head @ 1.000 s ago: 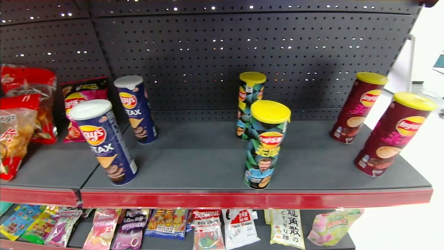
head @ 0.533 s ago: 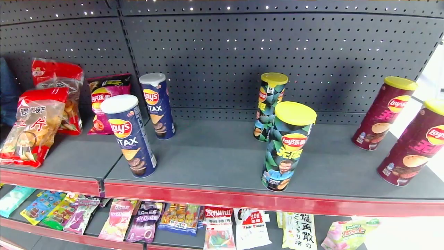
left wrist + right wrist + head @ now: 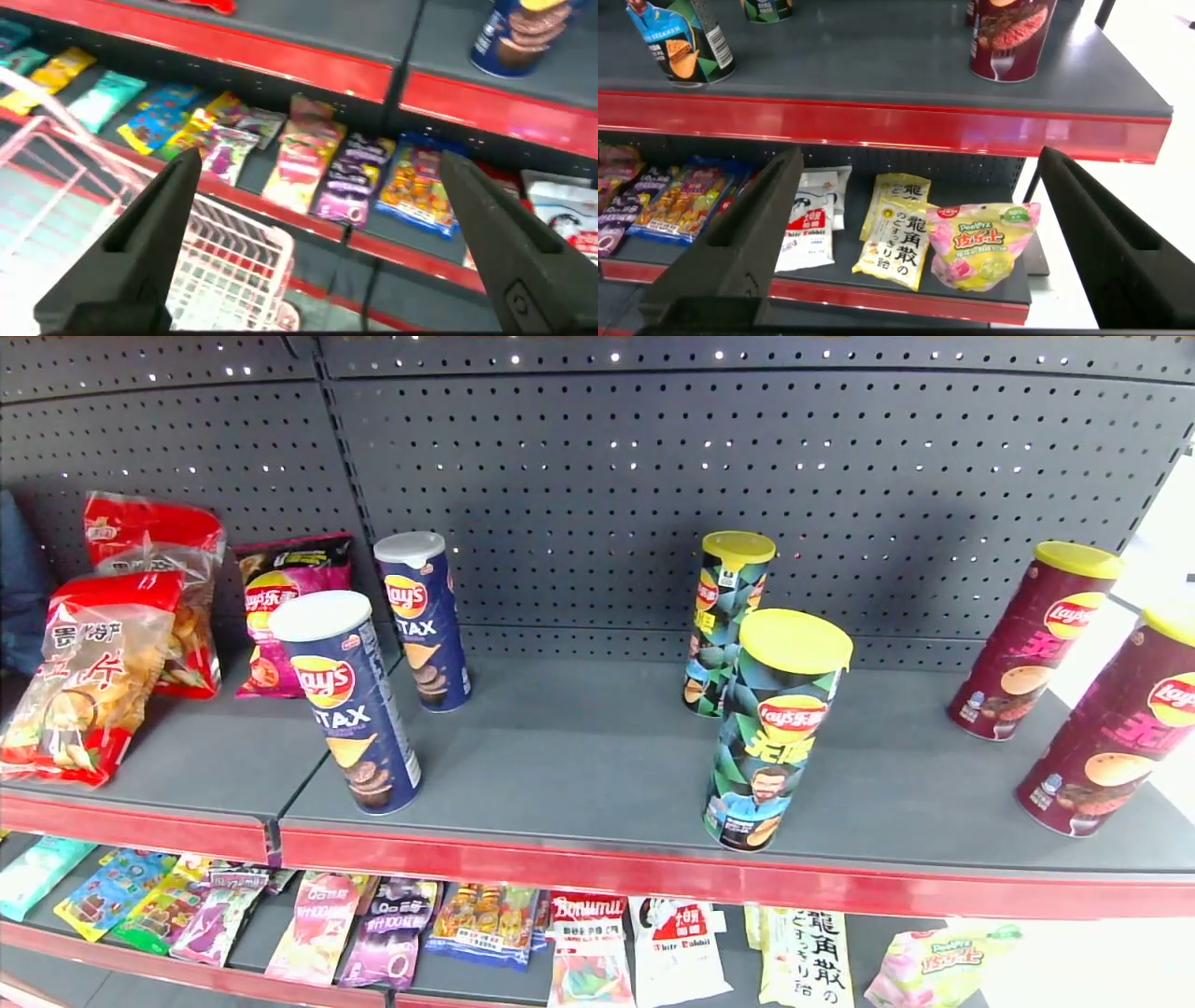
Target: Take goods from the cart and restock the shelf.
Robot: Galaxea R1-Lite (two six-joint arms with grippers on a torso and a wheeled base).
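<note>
The upper shelf [image 3: 579, 756] is a grey board with a red front lip, backed by a dark pegboard wall [image 3: 653, 476] at 12 o'clock. Taking the robot's side as 6 o'clock, six chip cans stand upright on it in three pairs. Each pair has one can near the lip and its partner behind it, toward 12.

- **Blue cans:** the front blue can [image 3: 345, 700] and the rear blue can [image 3: 422, 621] have pale lids and stand toward 9 o'clock.
- **Teal cans:** the front teal can [image 3: 777, 728] and the rear teal can [image 3: 728, 621] have yellow lids and stand just right of centre.
- **Maroon cans:** the rear maroon can [image 3: 1032, 639] and the front maroon can [image 3: 1111, 723] stand at 3 o'clock.

Farther toward 9 o'clock, on the adjoining board, red snack bags [image 3: 89, 677] lean together, with a pink chip bag [image 3: 285, 607] propped against the wall between them and the blue cans.

The lower shelf [image 3: 523, 989] carries a row of candy packets [image 3: 485, 924] laid flat.

The left end effector [image 3: 318, 243] is released, its fingers spread wide with nothing between them. It hangs in front of the lower shelf, above the pink wire cart [image 3: 215, 261].

The right end effector [image 3: 915, 243] is also released and empty. It faces the lower shelf, where a yellow packet [image 3: 895, 229] lies just beside a pink-and-green pouch [image 3: 980, 245].
</note>
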